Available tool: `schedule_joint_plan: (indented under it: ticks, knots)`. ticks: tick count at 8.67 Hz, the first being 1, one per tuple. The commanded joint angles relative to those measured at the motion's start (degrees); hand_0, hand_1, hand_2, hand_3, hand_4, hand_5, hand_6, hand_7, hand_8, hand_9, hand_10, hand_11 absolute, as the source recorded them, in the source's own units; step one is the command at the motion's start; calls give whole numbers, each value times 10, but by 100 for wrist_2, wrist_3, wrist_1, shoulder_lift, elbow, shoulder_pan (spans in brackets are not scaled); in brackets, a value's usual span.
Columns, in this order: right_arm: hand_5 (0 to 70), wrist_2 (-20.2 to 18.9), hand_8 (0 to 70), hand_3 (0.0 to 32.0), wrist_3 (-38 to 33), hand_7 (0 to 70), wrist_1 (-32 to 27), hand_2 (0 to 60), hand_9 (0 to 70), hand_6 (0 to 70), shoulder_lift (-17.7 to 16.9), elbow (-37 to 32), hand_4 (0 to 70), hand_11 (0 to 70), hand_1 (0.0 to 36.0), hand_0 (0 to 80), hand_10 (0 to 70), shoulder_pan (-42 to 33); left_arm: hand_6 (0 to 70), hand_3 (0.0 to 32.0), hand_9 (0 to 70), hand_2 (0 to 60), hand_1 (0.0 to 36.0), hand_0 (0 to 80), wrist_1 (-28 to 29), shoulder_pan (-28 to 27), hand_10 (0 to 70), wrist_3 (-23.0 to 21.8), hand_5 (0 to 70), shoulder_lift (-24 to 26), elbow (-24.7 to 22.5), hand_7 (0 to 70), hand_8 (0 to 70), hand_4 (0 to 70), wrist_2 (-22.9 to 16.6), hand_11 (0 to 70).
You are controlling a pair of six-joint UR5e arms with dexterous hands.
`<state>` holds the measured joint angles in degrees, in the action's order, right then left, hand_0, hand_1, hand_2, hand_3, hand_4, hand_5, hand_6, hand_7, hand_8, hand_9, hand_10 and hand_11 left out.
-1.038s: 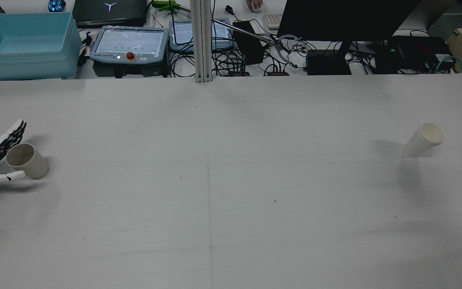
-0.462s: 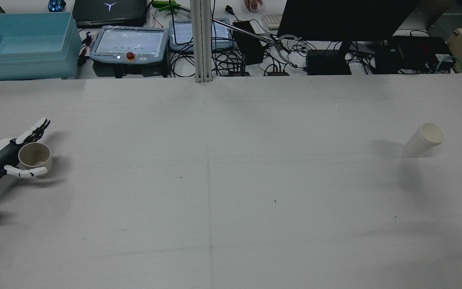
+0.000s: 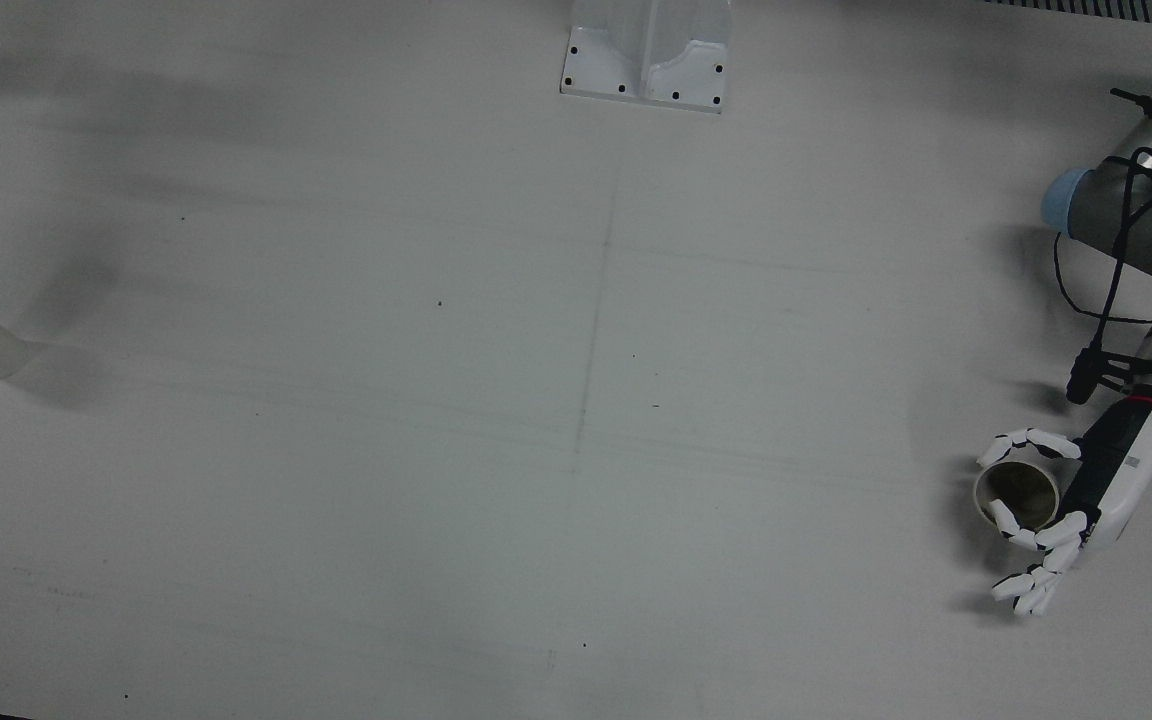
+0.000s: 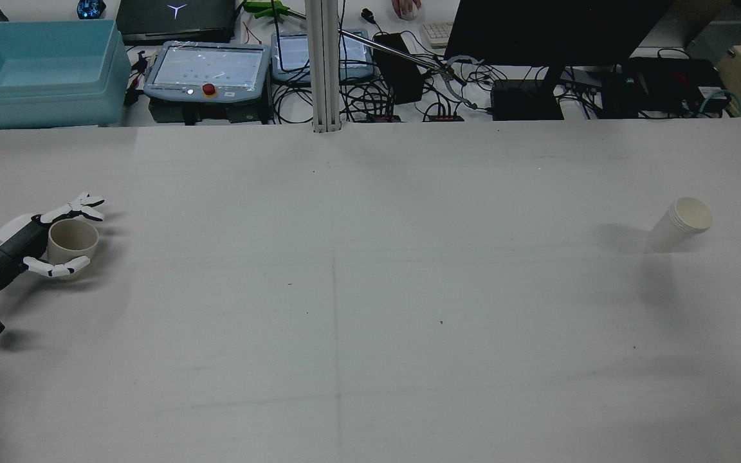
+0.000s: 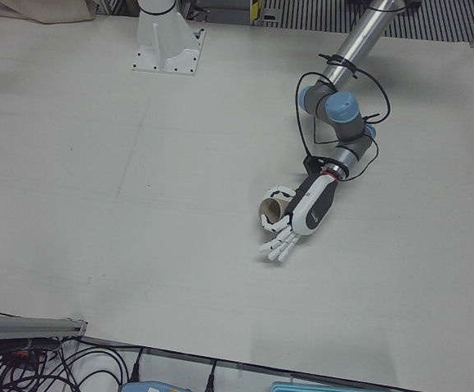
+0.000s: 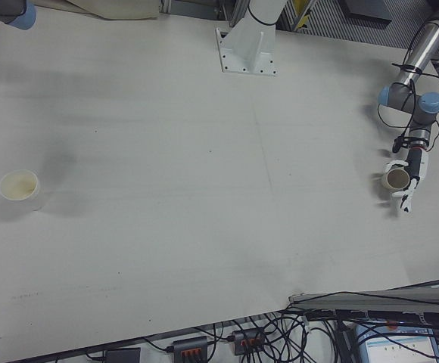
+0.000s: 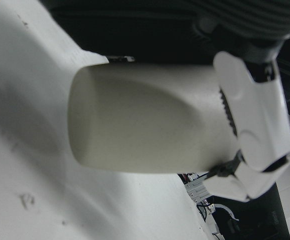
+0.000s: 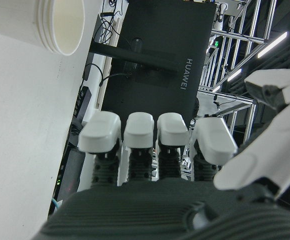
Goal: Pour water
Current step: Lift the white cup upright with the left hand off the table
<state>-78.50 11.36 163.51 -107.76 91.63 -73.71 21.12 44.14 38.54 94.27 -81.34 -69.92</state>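
Observation:
A brownish paper cup (image 4: pixel 73 239) is held upright just above the table, near the left edge, in the rear view. My left hand (image 4: pixel 4 254) has its thumb and one finger wrapped around it, with the other fingers splayed. The cup (image 3: pixel 1018 492) and hand (image 3: pixel 1101 480) also show in the front view. The cup fills the left hand view (image 7: pixel 145 120). A white ribbed cup (image 4: pixel 682 225) stands alone at the far right, also in the right-front view (image 6: pixel 21 189). My right hand (image 8: pixel 155 190) shows only in its own view, fingers apart and empty, away from the white cup (image 8: pixel 55 25).
Behind the table's far edge are a blue bin (image 4: pixel 36 71), a teach pendant (image 4: pixel 206 71), a metal post (image 4: pixel 323 64) and a black monitor (image 4: pixel 557 32). A white pedestal (image 3: pixel 646 50) stands at the table's robot side.
My left hand has moved to the right and away from the camera, and the brown cup has moved with it. The thumb and one finger are still around the cup. The white cup has not moved.

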Motion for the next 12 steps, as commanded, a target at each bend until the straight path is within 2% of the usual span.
schedule_joint_plan:
  ticks: [1,2,5,7,8,9,10,11,12]
  knots:
    - [700,1,700,0,-2,700,-4,462,700,700,-8,74,700,700,0,344,700,-38,73,0,84,600,360,409,-159,16,13,-502,700,-49,-58,200,46,327,-22,32]
    - [700,1,700,0,-2,700,-4,462,700,700,-8,127,700,700,0,344,700,-64,73,0,81,600,360,403,-195,51,13,-784,700,-57,-119,199,44,328,-22,32]
    - [700,-8,700,0,-2,700,5,463,700,700,18,320,700,700,0,359,700,-90,77,0,81,600,360,394,-187,86,19,-2075,700,-49,-250,202,46,336,75,42]
    - [700,-25,700,0,42,700,5,422,700,700,18,470,673,700,0,373,700,-99,81,0,84,600,360,396,-474,148,25,-2604,700,-57,-915,209,47,342,250,50]
    - [700,-25,700,0,268,640,-3,376,700,589,61,470,498,700,14,374,650,-82,78,0,82,600,360,392,-816,148,24,-2624,700,-58,-1476,204,46,340,259,50]
    - [700,-112,689,0,706,533,-4,338,700,493,97,453,394,700,31,376,529,-12,73,0,79,600,360,387,-915,139,26,-2606,700,-40,-1838,200,44,336,460,52]
    - [656,-226,559,0,1075,441,-12,310,700,417,219,374,342,621,39,373,447,23,72,0,75,600,360,383,-934,122,25,-2580,700,-14,-1938,199,41,340,1036,50]
    - [516,-253,469,0,1375,376,-169,288,631,365,394,95,326,567,41,362,408,67,68,0,72,600,360,378,-925,61,25,-2528,700,13,-1947,195,38,339,1398,51]
    - [450,-245,403,0,1413,352,-719,284,543,336,526,-465,324,499,50,372,355,111,66,0,72,600,360,375,-925,-44,27,-2432,700,30,-1930,189,38,335,1480,54]
